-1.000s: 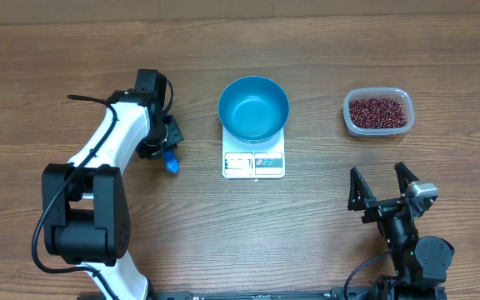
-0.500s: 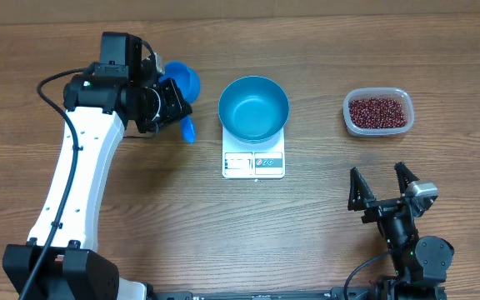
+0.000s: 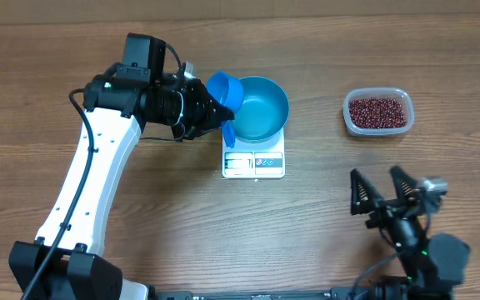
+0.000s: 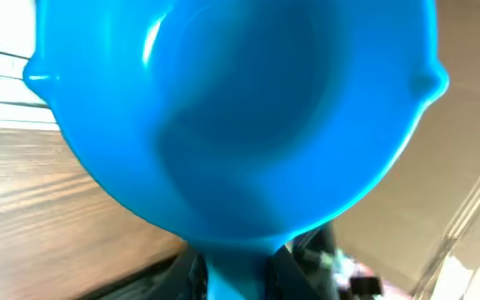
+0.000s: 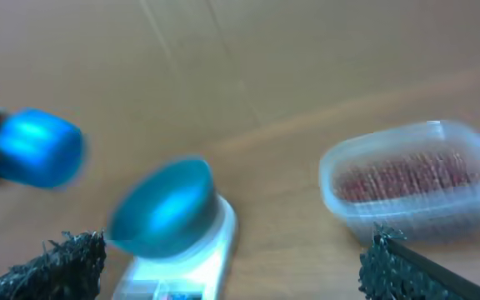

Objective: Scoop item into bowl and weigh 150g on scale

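Jaws clenched on the handle of a small blue scoop, the left arm holds the empty cup at the left rim of the blue bowl, which sits on the white scale. The red-brown beans lie in a clear tub well apart to the right, beyond the bowl; the scoop must travel that way to load. The right arm, nearer the tub, moves well above the surface, jaws released and empty.
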{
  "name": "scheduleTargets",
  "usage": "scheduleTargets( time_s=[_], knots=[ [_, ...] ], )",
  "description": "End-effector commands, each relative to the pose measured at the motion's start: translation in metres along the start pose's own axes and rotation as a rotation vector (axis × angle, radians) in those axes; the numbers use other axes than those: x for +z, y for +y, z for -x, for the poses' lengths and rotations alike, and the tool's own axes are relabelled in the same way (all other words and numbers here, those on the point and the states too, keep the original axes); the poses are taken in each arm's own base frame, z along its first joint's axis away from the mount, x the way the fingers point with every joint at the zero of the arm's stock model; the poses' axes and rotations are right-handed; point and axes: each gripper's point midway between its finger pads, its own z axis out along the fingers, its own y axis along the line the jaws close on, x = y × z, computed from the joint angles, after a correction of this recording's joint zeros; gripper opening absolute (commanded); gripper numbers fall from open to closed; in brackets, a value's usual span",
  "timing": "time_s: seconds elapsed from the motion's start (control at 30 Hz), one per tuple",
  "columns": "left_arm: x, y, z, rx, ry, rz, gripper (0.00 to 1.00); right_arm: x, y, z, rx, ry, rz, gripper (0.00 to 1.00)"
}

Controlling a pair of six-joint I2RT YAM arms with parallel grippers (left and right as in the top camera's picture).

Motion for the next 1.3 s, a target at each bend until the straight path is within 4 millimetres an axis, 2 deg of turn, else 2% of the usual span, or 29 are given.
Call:
scheduleTargets(
  time_s=[0.0, 0.07, 0.13, 0.17, 0.2, 0.23, 0.27, 0.3, 0.33, 0.37, 0.43, 0.47, 0.53, 0.57, 0.6, 0.7, 0.8, 1.03, 1.17, 1.27],
  knots=[
    [0.002, -0.042, -0.021, 0.003, 0.095, -0.146, 0.04, -0.019, 0.053, 0.089, -0.041, 0.064, 0.039, 1.00],
    [0.008, -0.049, -0.027, -0.086, 0.114, -0.147, 0.04, -0.014, 0.073, 0.107, 0.028, 0.253, 0.064, 1.00],
    [0.013, -0.058, -0.032, -0.178, 0.130, -0.156, 0.04, -0.002, 0.117, 0.120, 0.109, 0.398, 0.300, 1.00],
    [0.016, -0.064, -0.033, -0.161, 0.130, -0.169, 0.04, 0.002, 0.130, 0.119, 0.136, 0.439, 0.407, 1.00],
    [0.019, -0.070, -0.037, -0.158, 0.138, -0.177, 0.04, 0.012, 0.128, 0.115, 0.187, 0.478, 0.410, 0.79],
    [0.024, -0.075, -0.042, -0.191, 0.149, -0.178, 0.04, 0.025, 0.118, 0.105, 0.252, 0.537, 0.381, 0.76],
    [0.026, -0.078, -0.041, -0.184, 0.135, -0.180, 0.04, 0.030, 0.114, 0.100, 0.270, 0.560, 0.366, 0.72],
    [0.030, -0.080, -0.038, -0.162, 0.097, -0.175, 0.04, 0.040, 0.097, 0.089, 0.293, 0.595, 0.274, 0.68],
    [0.033, -0.078, -0.036, -0.159, 0.070, -0.159, 0.04, 0.046, 0.080, 0.082, 0.295, 0.610, 0.183, 0.81],
    [0.034, -0.078, -0.035, -0.158, 0.060, -0.153, 0.04, 0.049, 0.080, 0.080, 0.309, 0.622, 0.186, 1.00],
    [0.034, -0.077, -0.033, -0.159, 0.049, -0.148, 0.04, 0.057, 0.081, 0.076, 0.335, 0.649, 0.221, 1.00],
    [0.034, -0.077, -0.033, -0.158, 0.046, -0.147, 0.04, 0.061, 0.078, 0.072, 0.347, 0.669, 0.212, 0.94],
    [0.035, -0.073, -0.027, -0.161, 0.007, -0.129, 0.04, 0.066, 0.084, 0.063, 0.345, 0.708, 0.231, 0.57],
    [0.035, -0.073, -0.026, -0.161, 0.002, -0.127, 0.04, 0.066, 0.092, 0.061, 0.328, 0.715, 0.255, 0.53],
    [0.035, -0.073, -0.026, -0.161, 0.003, -0.127, 0.05, 0.068, 0.104, 0.059, 0.296, 0.717, 0.291, 0.53],
    [0.036, -0.073, -0.026, -0.161, 0.002, -0.126, 0.05, 0.080, 0.110, 0.049, 0.283, 0.710, 0.175, 0.58],
    [0.036, -0.072, -0.026, -0.158, 0.003, -0.126, 0.04, 0.086, 0.130, 0.043, 0.212, 0.683, 0.164, 0.64],
    [0.035, -0.074, -0.028, -0.221, 0.019, -0.131, 0.04, 0.094, 0.172, 0.050, 0.205, 0.601, 0.212, 0.68],
    [0.036, -0.073, -0.028, -0.252, 0.019, -0.129, 0.04, 0.097, 0.171, 0.056, 0.189, 0.566, 0.157, 0.70],
    [0.038, -0.073, -0.029, -0.252, 0.025, -0.125, 0.04, 0.102, 0.169, 0.048, 0.200, 0.591, 0.140, 0.70]
  ],
)
